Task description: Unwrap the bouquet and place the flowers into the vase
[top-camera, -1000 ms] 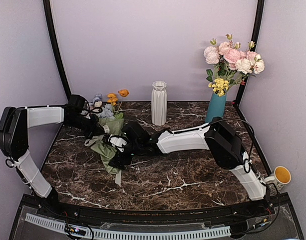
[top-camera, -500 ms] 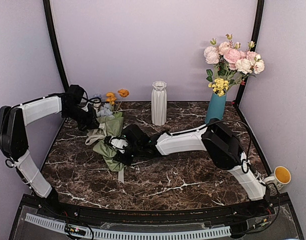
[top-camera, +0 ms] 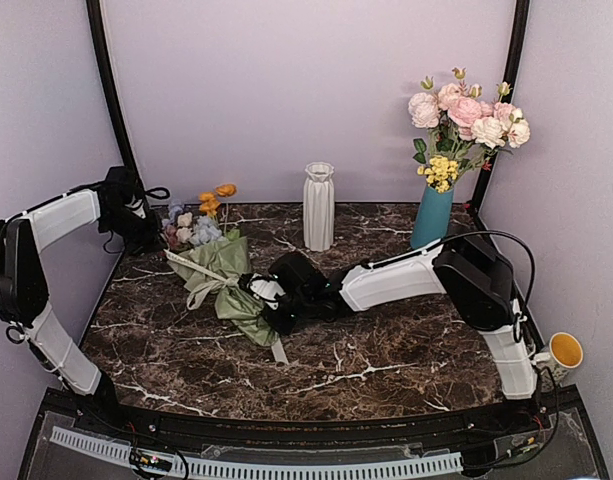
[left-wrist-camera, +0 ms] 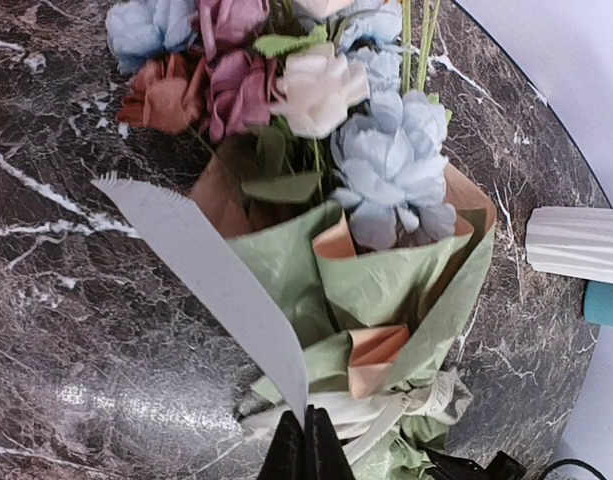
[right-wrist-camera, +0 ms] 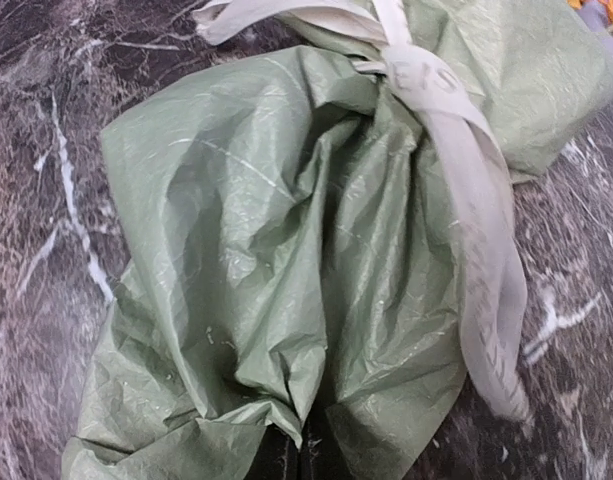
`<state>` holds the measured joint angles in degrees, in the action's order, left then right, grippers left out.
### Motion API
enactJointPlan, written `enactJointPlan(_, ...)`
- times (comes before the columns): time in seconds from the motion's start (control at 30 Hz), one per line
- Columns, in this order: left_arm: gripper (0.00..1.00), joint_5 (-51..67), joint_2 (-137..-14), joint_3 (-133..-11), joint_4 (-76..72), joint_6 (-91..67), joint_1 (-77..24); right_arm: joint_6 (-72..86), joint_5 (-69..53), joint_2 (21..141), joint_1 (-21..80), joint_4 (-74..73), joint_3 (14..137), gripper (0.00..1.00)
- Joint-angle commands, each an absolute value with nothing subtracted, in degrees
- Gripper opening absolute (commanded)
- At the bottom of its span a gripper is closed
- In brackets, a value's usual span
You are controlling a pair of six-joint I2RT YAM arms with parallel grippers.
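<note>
The bouquet (top-camera: 222, 272) lies on the marble table, wrapped in green paper (right-wrist-camera: 286, 250) with tan paper inside it. Its flowers (left-wrist-camera: 386, 170) are pale blue, cream, dusty pink and orange, and they point to the back left. A cream ribbon (left-wrist-camera: 216, 280) is knotted round the wrap. My left gripper (left-wrist-camera: 304, 440) is shut on the ribbon's free end, at the far left of the top view (top-camera: 154, 243). My right gripper (right-wrist-camera: 298, 455) is shut on the green paper at the wrap's lower end (top-camera: 274, 312). The white ribbed vase (top-camera: 319, 205) stands upright behind the bouquet.
A tall teal vase (top-camera: 432, 215) with pink roses (top-camera: 466, 115) and yellow sprigs stands at the back right. A yellow cup (top-camera: 565, 350) sits off the table's right edge. Purple walls and black posts close in the back and sides.
My right gripper has closed on the green paper. My left gripper has pulled the ribbon end up and to the left, drawing it out. The bouquet has turned, its lower end going right and its flowers a little left.
</note>
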<state>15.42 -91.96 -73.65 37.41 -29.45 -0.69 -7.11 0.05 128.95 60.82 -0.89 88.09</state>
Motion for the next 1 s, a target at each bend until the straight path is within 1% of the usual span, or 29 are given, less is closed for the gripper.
enactJointPlan(0.0,0.00,13.9,-91.6,-73.0,37.2,-27.9,1.6,-4.9,3.7,122.7,59.5,-6.1,80.7,0.00)
enactJointPlan(0.1,0.00,13.6,-92.2,-72.3,36.9,-27.7,2.1,-4.9,3.0,118.4,59.0,-5.5,74.6,0.00)
enactJointPlan(0.2,0.00,16.8,-92.9,-71.1,35.2,-27.3,2.1,-4.8,1.4,116.8,58.9,-6.1,72.5,0.00)
enactJointPlan(0.23,0.00,18.5,-93.1,-70.7,34.6,-27.2,2.0,-4.5,0.8,116.7,58.8,-6.9,72.8,0.03)
enactJointPlan(0.27,0.00,20.2,-93.3,-70.2,34.0,-27.0,2.0,-3.9,0.7,116.7,58.8,-7.4,73.4,0.09)
enactJointPlan(0.37,0.00,23.5,-93.3,-68.8,32.7,-26.6,2.0,-0.7,-0.3,116.6,58.2,-8.7,76.2,0.31)
enactJointPlan(0.63,0.00,27.4,-92.5,-65.9,31.4,-24.4,0.8,13.5,-6.4,113.4,54.8,-1.7,78.5,0.73)
enactJointPlan(0.73,0.00,27.7,-92.5,-65.5,31.4,-24.4,0.8,17.0,-11.1,114.1,53.7,0.6,77.9,0.80)
enactJointPlan(0.87,0.00,27.0,-92.7,-65.9,31.9,-24.3,0.8,20.6,-17.5,112.1,51.7,6.3,73.1,0.88)
enactJointPlan(0.9,0.00,27.0,-92.8,-65.8,31.9,-24.4,0.8,22.1,-19.9,111.1,50.8,8.6,71.4,0.90)
enactJointPlan(0.97,0.00,27.1,-92.8,-65.8,31.8,-24.6,0.7,25.4,-23.5,108.8,48.8,14.8,67.0,0.95)
